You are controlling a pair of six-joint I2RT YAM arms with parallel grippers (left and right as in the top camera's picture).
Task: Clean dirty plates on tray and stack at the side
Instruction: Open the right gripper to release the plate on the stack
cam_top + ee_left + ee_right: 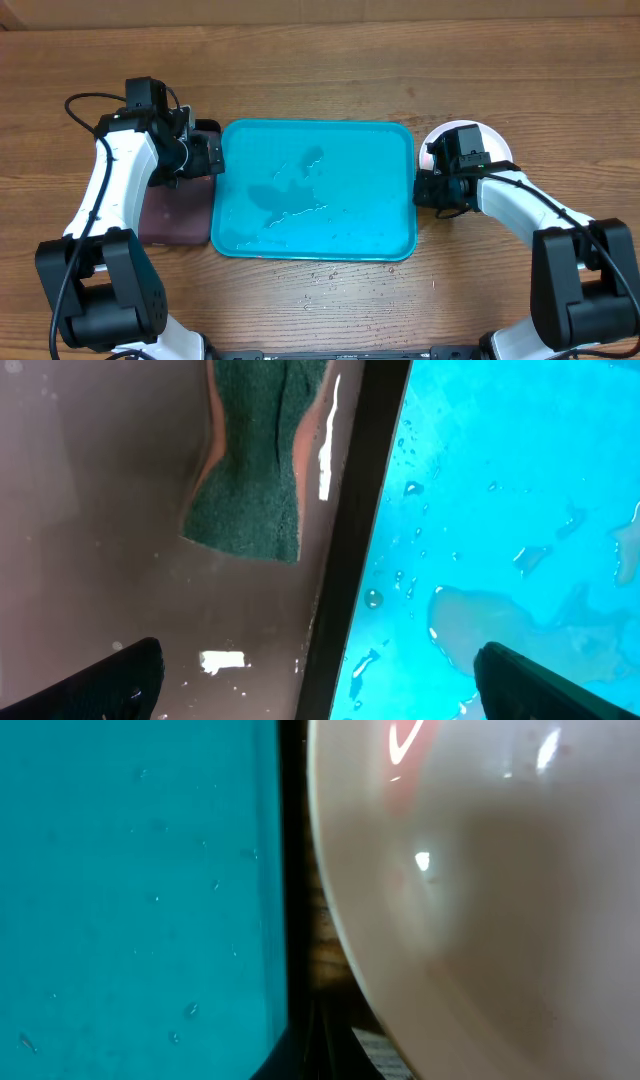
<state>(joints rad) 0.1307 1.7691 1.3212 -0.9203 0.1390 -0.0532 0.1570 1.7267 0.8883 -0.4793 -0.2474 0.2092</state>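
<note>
Left jaws spread wide near sponge (255, 455); right jaws clenched at white plate (480, 920) rim; tray (370, 150) wet

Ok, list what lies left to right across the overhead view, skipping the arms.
dark tray → blue tray → white plate

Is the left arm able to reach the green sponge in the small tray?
Probably yes: the green sponge lies uncovered in the small tray, ahead of the left arm, jaws open, nothing between.
</note>
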